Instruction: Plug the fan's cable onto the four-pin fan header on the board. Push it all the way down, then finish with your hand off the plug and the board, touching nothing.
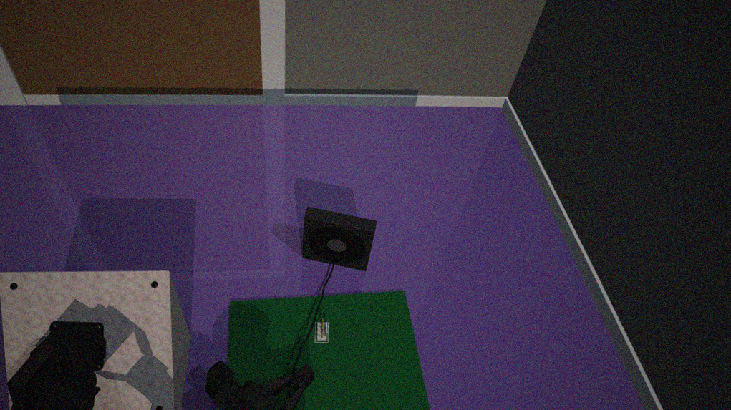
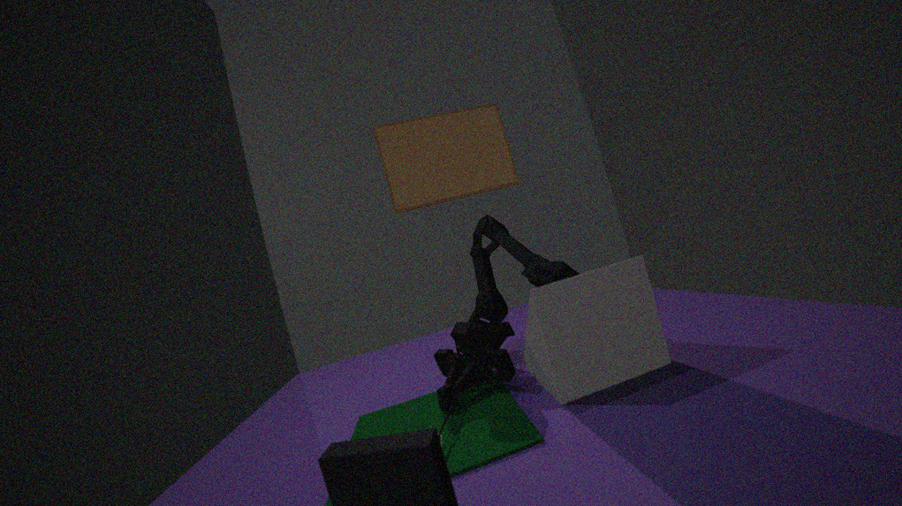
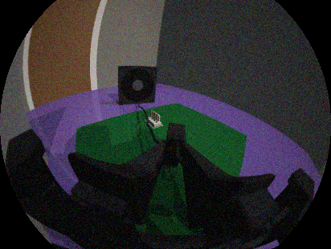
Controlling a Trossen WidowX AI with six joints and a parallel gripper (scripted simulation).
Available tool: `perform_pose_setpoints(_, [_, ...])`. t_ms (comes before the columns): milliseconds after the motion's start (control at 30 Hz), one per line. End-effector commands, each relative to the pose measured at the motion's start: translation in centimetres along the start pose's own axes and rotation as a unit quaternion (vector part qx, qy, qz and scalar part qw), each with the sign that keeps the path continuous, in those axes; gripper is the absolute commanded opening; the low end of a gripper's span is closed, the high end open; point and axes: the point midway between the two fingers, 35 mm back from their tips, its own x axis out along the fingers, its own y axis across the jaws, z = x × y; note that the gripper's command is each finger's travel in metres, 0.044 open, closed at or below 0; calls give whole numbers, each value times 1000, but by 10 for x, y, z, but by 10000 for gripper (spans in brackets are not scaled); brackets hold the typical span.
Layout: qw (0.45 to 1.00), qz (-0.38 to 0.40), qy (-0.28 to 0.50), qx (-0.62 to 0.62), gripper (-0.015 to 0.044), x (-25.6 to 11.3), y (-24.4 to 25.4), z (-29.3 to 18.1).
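The green board point(image 1: 372, 364) point(image 2: 389, 424) point(image 3: 221, 142) carries a small white four-pin header point(image 1: 321, 333) point(image 3: 155, 122) with its pins bare. The black fan point(image 1: 336, 245) point(image 2: 389, 485) point(image 3: 137, 85) stands beyond the board, and its thin black cable point(image 1: 329, 273) point(image 3: 149, 125) runs back to the fingers. My gripper point(image 1: 294, 373) point(image 2: 446, 403) point(image 3: 174, 150) is shut on the dark plug point(image 3: 177, 131). It is low over the board, on the arm's side of the header. In the wrist view the plug is right of the header and nearer. The plug's underside and any contact with the board are hidden.
A pale block point(image 1: 26, 321) point(image 2: 600, 333) stands left of the board in the top view, with the arm's base on it. The purple floor point(image 1: 441, 179) surrounds the board. Walls stand behind the fan and to the right.
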Motion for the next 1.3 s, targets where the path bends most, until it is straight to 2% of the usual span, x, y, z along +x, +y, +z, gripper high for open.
perform_pose_setpoints(0, [1000, 0, 0, 1, 0, 0, 0, 0])
perform_pose_setpoints(733, [1000, 0, 0, 1, 0, 0, 0, 0])
perform_pose_setpoints(900, [1000, 0, 0, 0, 131, 0, 0, 0])
perform_pose_setpoints(933, [1000, 0, 0, 0, 140, 0, 0, 0])
perform_pose_setpoints(1267, [1000, 0, 0, 0, 140, 0, 0, 0])
